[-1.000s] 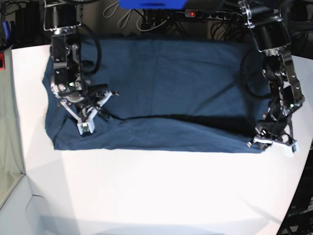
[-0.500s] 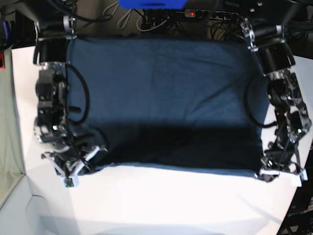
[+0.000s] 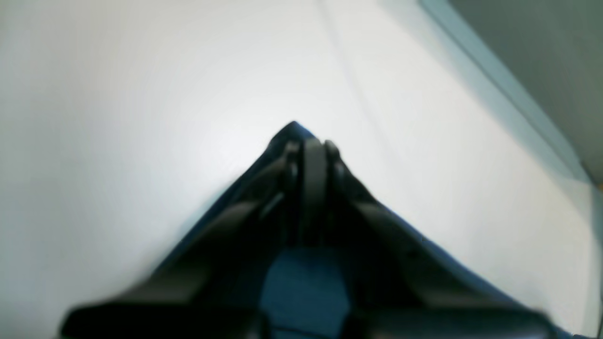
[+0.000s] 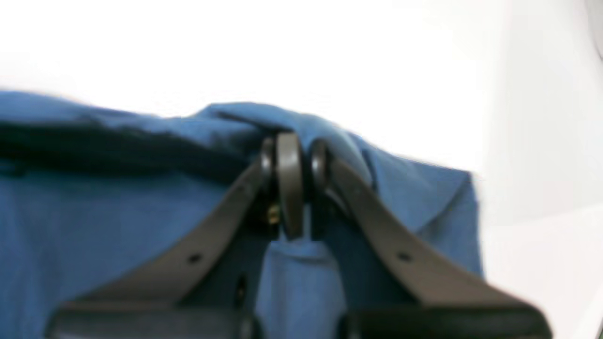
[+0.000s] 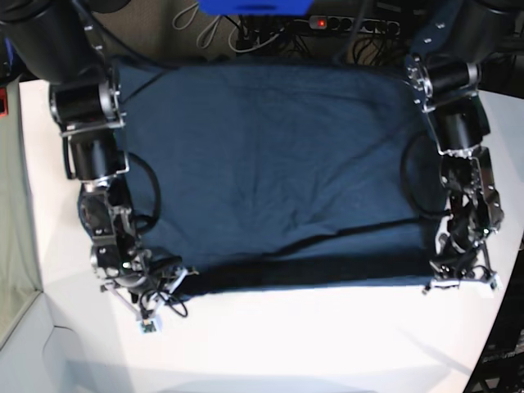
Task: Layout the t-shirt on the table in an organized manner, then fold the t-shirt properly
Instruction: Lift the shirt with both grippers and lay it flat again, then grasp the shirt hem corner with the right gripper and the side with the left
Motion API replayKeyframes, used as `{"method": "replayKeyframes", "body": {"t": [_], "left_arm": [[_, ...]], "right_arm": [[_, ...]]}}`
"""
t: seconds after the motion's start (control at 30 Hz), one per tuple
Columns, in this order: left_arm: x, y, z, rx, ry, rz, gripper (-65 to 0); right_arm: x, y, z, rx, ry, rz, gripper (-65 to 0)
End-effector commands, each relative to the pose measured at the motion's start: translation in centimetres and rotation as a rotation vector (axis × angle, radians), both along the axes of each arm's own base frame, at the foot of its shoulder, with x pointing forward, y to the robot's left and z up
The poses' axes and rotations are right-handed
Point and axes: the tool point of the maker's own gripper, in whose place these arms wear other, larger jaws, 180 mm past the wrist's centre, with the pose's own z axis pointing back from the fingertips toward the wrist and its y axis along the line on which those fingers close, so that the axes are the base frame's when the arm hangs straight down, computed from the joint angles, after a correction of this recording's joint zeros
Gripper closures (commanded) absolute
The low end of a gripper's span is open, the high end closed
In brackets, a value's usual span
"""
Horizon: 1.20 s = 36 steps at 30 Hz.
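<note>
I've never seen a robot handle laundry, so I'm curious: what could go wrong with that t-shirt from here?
The left gripper pinches the t-shirt right at a corner, so that corner might slip free.

The right gripper holds it inward from the side edge, with a corner hanging beyond; that loose part could fold under or crease when laid on the table.

Between the grippers the edge runs nearly straight, but it may still land wrinkled.
</note>
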Motion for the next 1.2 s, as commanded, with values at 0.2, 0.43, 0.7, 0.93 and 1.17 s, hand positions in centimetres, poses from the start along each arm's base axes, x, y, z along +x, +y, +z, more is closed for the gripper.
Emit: {"method": "replayKeyframes", "body": {"t": [0.2, 0.43, 0.7, 0.93, 1.17], "left_arm": [[2.3, 0.9, 3.1, 0.007, -0.083, 0.021, -0.3], [4.6, -0.7, 6.0, 0.17, -0.086, -0.114, -23.9], [5.7, -0.3, 7.2, 0.173, -0.085, -0.118, -36.6], [1.0, -2.7, 5.1, 0.206, -0.042, -0.207, -36.6], [-6.3, -7.2, 1.7, 0.216, 0.041, -0.339, -36.5]], "right_arm": [[3.4, 2.1, 2.5, -0.116, -0.091, 0.131, 0.0], [3.3, 3.4, 2.5, -0.218, -0.111, 0.235, -13.2], [3.8, 2.3, 3.3, -0.24, -0.102, 0.215, -41.3], [1.1, -1.1, 3.9, -0.112, -0.09, 0.063, -43.1], [-2.2, -0.1, 1.7, -0.105, -0.08, 0.099, -40.1]]}}
